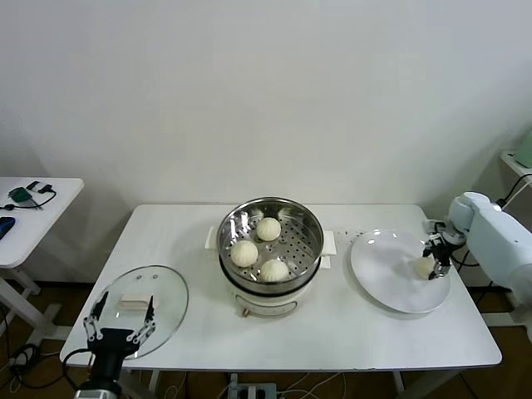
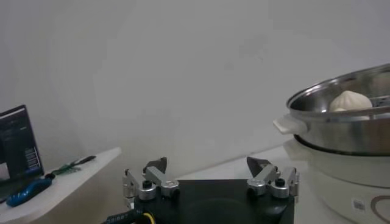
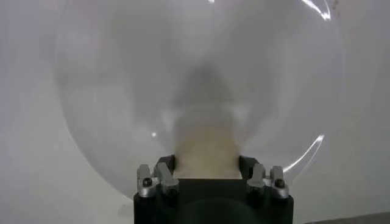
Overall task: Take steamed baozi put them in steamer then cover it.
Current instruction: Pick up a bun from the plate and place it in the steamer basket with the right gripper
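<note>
Baozi number four (image 1: 425,266) sits on the white plate (image 1: 391,287) at right of frame, right gripper (image 1: 438,259) pinched around it. Steamer (image 1: 270,245) lies left of that hand, centre frame, so right arm's nearer. Left gripper (image 1: 120,326) hangs wide open over the cover (image 1: 141,307), lower left.

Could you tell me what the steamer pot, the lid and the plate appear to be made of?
Steamer pot: polished steel by its mirror-like wall and perforated tray, on a white base, probably plastic. Lid: clear glass, since the table shows through, with a metal-looking rim. Plate: glossy white, likely ceramic, possibly melamine.
</note>
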Motion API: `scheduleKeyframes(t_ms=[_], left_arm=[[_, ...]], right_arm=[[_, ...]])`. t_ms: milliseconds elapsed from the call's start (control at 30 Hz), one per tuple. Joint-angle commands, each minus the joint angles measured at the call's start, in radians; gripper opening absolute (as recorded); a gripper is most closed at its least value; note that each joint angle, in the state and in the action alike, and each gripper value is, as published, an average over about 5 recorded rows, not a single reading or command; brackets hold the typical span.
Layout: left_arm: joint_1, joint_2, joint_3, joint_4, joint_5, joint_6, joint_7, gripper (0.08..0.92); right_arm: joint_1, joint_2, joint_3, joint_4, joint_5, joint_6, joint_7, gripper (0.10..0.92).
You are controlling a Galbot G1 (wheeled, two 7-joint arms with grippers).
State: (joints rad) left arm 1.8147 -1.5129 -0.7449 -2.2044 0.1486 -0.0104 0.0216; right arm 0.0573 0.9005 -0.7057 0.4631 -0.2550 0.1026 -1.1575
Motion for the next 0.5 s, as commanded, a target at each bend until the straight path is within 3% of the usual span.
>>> scheduleKeyframes(t_ms=[33, 233, 500], left_arm=[[0.007, 0.004, 0.002, -0.005, -0.002, -0.002, 0.001, 0.823], [-0.006, 0.008, 0.019, 0.000, -0.001, -0.005, 0.003, 0.823], [-0.021, 0.017, 0.045, 0.014, -0.001, -0.008, 0.004, 0.823]], right_arm=[[0.082, -0.020, -0.138, 0.068, 0.182, -0.032, 0.011, 0.671], [0.348, -0.014, -0.455, 0.224, 0.487, -0.140, 0.024, 0.663], [0.710, 0.103, -0.839, 0.413, 0.865, -0.258, 0.047, 0.662]])
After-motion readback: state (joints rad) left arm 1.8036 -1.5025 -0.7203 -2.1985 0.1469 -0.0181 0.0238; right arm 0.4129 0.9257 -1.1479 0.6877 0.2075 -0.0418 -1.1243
